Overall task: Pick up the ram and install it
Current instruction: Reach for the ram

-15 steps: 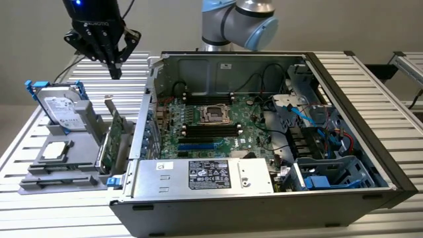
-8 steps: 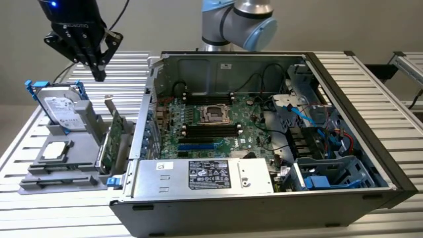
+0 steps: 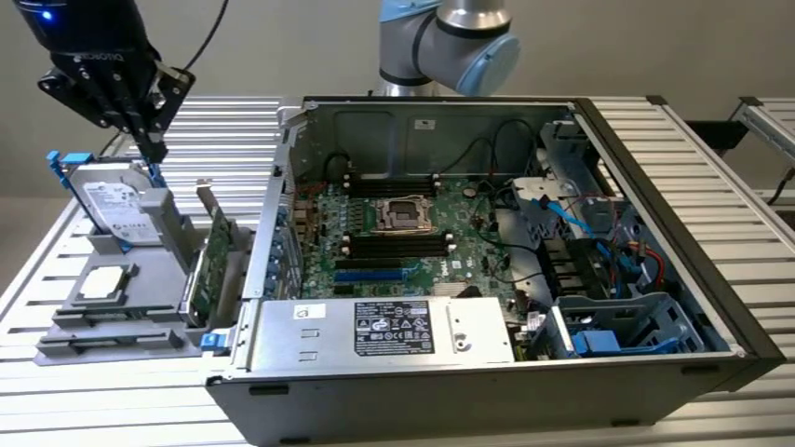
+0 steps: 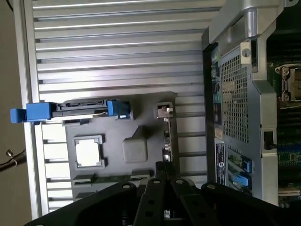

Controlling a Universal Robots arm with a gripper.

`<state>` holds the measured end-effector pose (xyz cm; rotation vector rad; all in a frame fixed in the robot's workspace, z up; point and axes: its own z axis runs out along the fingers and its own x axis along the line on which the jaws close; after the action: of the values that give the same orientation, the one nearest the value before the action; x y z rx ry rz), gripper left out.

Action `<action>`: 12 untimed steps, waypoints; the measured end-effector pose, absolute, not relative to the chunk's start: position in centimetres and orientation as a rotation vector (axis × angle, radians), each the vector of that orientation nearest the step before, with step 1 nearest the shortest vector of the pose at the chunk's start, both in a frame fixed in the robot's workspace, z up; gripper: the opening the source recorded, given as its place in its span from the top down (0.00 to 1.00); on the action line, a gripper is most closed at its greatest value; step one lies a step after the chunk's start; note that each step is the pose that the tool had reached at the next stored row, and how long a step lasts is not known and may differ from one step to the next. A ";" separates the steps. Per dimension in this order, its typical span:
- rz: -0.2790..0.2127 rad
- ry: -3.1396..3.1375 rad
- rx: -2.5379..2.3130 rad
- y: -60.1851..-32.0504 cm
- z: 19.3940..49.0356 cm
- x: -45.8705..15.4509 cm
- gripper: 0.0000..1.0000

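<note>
**Claw shut and empty above the parts tray, ram not lifted**

The claw (image 3: 156,155) was pressed together and pinching nothing. It hung over the grey tray (image 3: 56,340), at 9 o'clock from the open computer case (image 3: 733,307) in the exterior view, with its tips just beside the blue clip of the upright hard drive (image 3: 118,200).

The ram (image 4: 113,178) looked to be the thin dark-green strip lying edge-up in a clip holder along the tray's 6 o'clock side (hard to make out, so this is a judgement). It was apart from the claw and untouched.

Handling, as judged: light, stiff, thin and fragile. The chips and the contact edge were best avoided, so the two long flat faces near mid-length seemed the place to pinch it. It would slip or twist if gripped near one end.

An expansion card (image 3: 218,247) stood at the tray's 3 o'clock edge and a processor chip (image 3: 106,279) lay flat mid-tray. The black memory slots (image 3: 397,244) on the motherboard (image 3: 385,270) looked unfilled.

The counter (image 3: 112,410) was ribbed, slatted metal, and the case wall crowded the tray's 3 o'clock side.
</note>
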<state>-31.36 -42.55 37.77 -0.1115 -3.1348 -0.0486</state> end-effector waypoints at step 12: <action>-0.049 -3.135 -0.112 -46.1 37.8 -35.7 0.89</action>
<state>-35.66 -46.07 37.77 -0.1116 -3.1347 -0.0485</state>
